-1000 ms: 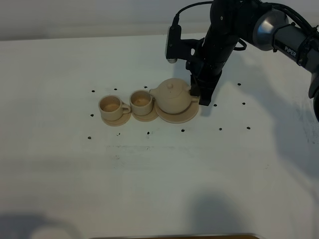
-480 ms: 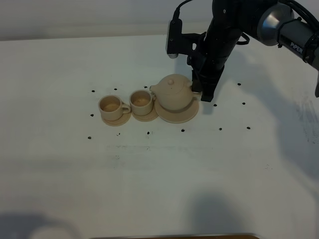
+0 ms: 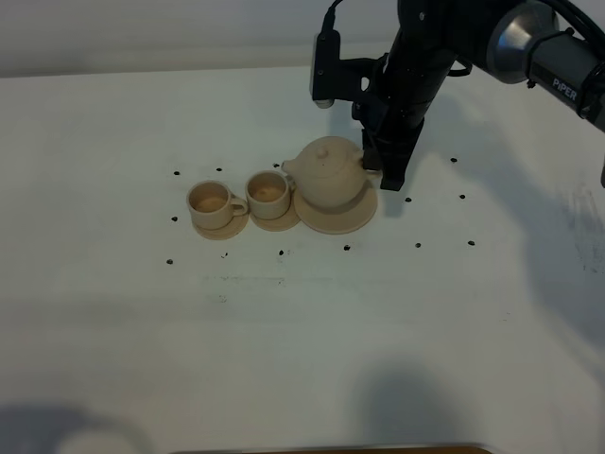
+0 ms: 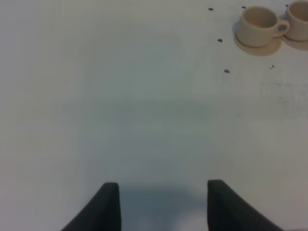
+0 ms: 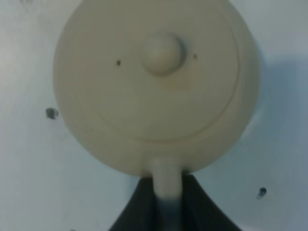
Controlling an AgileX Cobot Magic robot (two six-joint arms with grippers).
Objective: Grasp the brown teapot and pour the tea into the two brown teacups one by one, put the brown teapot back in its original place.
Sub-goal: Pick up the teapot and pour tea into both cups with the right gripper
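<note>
The brown teapot (image 3: 326, 174) hangs just above its wide saucer, the original place (image 3: 337, 220), spout toward the cups. My right gripper (image 3: 379, 170) is shut on the loop handle at the pot's right side. From the right wrist the teapot (image 5: 154, 82) appears lid-on from above, with the handle pinched in the right gripper (image 5: 166, 204). The two brown teacups (image 3: 210, 200) (image 3: 268, 192) stand on small saucers left of the pot. My left gripper (image 4: 163, 204) hovers over bare table, fingers apart and empty; one teacup (image 4: 259, 21) and part of the other (image 4: 299, 18) lie far from it.
Small black marks (image 3: 418, 246) dot the white table (image 3: 302, 331) around the tea set. The right arm (image 3: 529, 57) reaches in from the back right. A brownish edge (image 3: 331, 450) shows at the table's front.
The teapot has risen a little off its saucer in the right gripper's hold. The cups and the left gripper have not moved.
</note>
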